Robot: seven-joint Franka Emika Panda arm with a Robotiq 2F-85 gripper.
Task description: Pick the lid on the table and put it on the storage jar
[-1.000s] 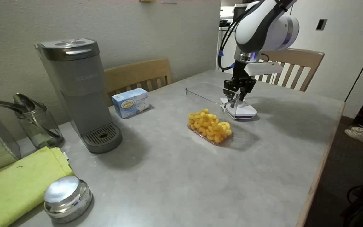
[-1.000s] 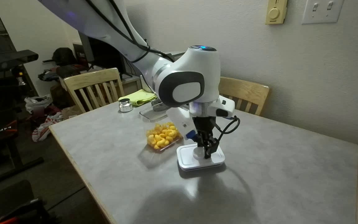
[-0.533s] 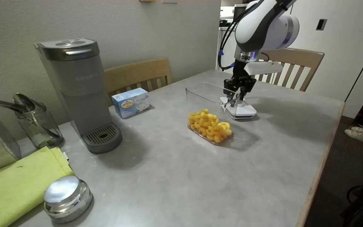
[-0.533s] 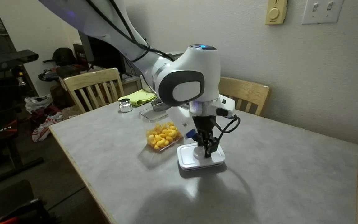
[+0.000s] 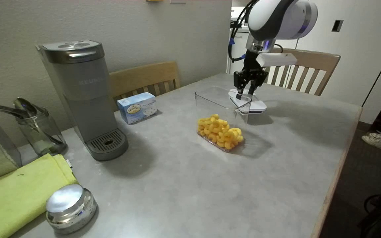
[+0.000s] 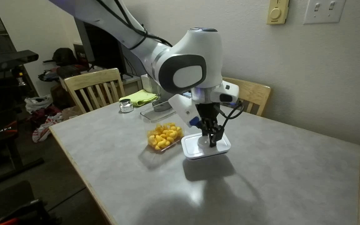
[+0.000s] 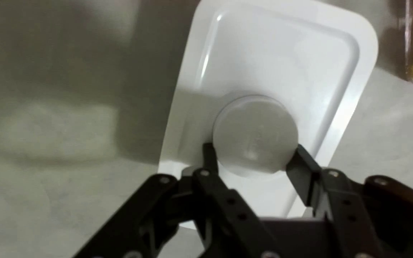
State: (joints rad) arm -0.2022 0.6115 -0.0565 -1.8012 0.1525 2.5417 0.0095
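- Lid (image 6: 204,151): off the table (image 5: 177,185), near the jar (image 5: 212,108) but not above it; its shadow (image 6: 209,172) falls apart from it in an exterior view; it seems close to level, though a slight tilt is hard to rule out;
- pincer (image 7: 255,156): grasping the lid by its round knob (image 7: 256,134), jaws set against both sides; the grip looks sound, to judge by the wrist view;
- jar: upright on the table, uncovered in both exterior views, yellow food (image 5: 218,134) lying in its lower part, well below the top;
- done: the lid is gripped and raised, so the picking half of the task looks complete;
- to do: carrying the lid over to the jar, matching its corners to the jar's top, lowering it until it seats, then letting go and backing off; none of this is done yet;
- progress: roughly midway, as a guess; the lid hangs low over the table while the jar's walls stand tall, so it probably wants more height before going across; whether it also needs turning to fit cannot be told for certain.
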